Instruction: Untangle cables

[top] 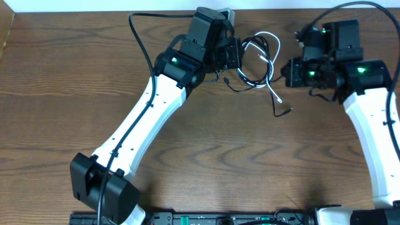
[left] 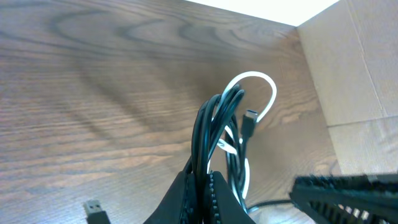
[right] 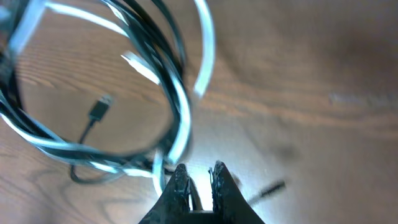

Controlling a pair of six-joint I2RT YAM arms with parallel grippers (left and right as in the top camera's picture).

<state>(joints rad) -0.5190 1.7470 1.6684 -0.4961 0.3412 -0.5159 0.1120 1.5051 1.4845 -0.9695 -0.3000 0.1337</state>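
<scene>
A: Starting from the cords: where?

B: Bunched together near the far edge of the wooden table (top: 250,162), in the gap between the two grippers. Tangled, too: several strands of the black cord (left: 208,124) rising in a tall narrow loop, with the white cord (left: 252,74) arching just behind and over the top of it.

A: Any ends showing?

B: Yes. A small dark plug (left: 250,116) hanging inside the white arch, and a black USB plug (left: 93,208) hanging above the wood, well apart at the lower left of the left wrist view. From overhead, one more thin black tail trailing toward the near side, ending in the air above bare wood.

A: And the left gripper (left: 200,180)?

B: Pinched tight on the black cord, with the strands running straight down between the fingers. Hard to say whether any white is caught in there as well.

A: The right gripper (right: 199,168)?

B: Fingers drawn close, with only a slim bright slit left between them. Too blurred to tell whether pinching the white cord or nothing at all. Loops of both cords sweeping across that view above the fingertips.

A: Seen from overhead?

B: Left gripper touching the tangle on its left side; right gripper just beside it on the right.
</scene>
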